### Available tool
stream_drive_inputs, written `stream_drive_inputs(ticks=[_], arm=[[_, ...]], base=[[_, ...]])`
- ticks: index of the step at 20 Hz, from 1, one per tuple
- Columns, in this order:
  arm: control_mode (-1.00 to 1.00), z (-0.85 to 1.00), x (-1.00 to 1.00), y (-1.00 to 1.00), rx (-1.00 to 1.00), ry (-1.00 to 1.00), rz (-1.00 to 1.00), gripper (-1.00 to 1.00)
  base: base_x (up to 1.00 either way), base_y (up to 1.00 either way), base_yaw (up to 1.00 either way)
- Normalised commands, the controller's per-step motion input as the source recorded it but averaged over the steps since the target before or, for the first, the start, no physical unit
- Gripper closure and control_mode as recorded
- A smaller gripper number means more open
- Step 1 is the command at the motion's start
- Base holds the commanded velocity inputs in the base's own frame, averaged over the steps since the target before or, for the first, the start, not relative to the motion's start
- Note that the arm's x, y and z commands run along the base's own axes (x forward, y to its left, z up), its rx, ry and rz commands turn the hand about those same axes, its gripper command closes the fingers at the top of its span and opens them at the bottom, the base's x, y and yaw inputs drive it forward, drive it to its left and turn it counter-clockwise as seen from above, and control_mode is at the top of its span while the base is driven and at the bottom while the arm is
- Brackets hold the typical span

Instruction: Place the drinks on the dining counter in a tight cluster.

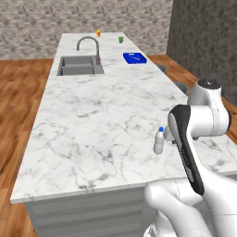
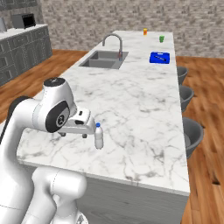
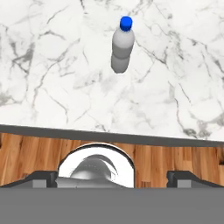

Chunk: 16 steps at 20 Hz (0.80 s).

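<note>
Hand view looks down on the bottle [image 3: 122,43], upright on the desk [image 3: 52,65] near its edge, with wood floor [image 3: 26,153] beyond that edge. The claw [image 3: 112,177] is apart, holding nothing, its tips [image 3: 41,178] short of the bottle. Left base view adds the sink [image 1: 79,65], faucet [image 1: 88,44], a blue tray [image 1: 134,58] and two cups [image 1: 98,33] at the far end. Right base view shows stools [image 2: 192,135] along the desk's right side and grey cabinets [image 2: 22,43].

Open marble: dining counter [image 1: 102,125] is lying bare around the water bottle [image 1: 159,141].
Obstacles: faucet [image 1: 89,44] is standing far off.
</note>
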Motion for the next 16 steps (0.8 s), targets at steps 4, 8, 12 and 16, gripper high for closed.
stream_drive_inputs(ticks=[4, 8, 12, 16], arm=[[-1.0, 0.13, -0.22, 0.17, 0.0, -0.08, 0.03, -1.0], [-1.0, 0.0, 0.0, 0.0, 0.0, 0.0, 0.0, -1.0], [-1.0, 0.0, -0.01, 0.0, 0.0, 0.0, 0.0, -1.0], [1.0, 0.0, -0.1, 0.0, 0.0, -0.02, 0.0, -1.0]], base=[[0.0, 0.0, 0.0], [0.0, 0.0, 0.0], [0.0, 0.0, 0.0], [-0.28, 0.09, 0.0]])
